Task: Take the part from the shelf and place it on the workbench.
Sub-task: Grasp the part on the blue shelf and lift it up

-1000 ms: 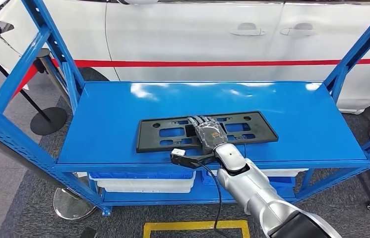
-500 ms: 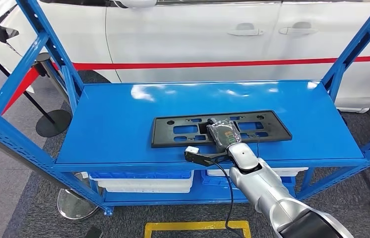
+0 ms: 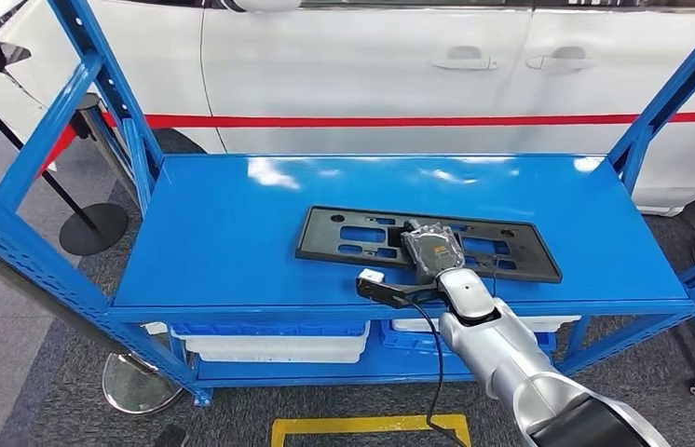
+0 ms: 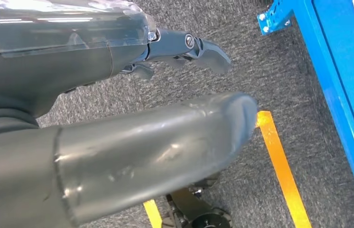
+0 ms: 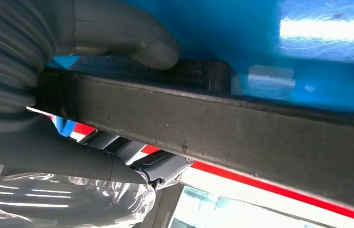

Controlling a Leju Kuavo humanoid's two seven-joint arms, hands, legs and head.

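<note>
Your right hand (image 3: pixel 429 250) was clamped on the near edge of the black license plate bracket (image 3: pixel 353 235), thumb under, fingers on top, near the blue shelf (image 3: pixel 223 233)'s front edge. Grip on just one edge, so it could've tilted and slipped. Left hand (image 4: pixel 118 95) hung loose, holding nothing.

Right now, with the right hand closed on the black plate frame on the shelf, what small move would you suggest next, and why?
Probably a small lift straight up. The right hand already grips the near edge of the black plate frame, thumb on one face and fingers on the other, while the rest appears to lie on the blue shelf. Lifting first should clear the surface before carrying it away.
</note>
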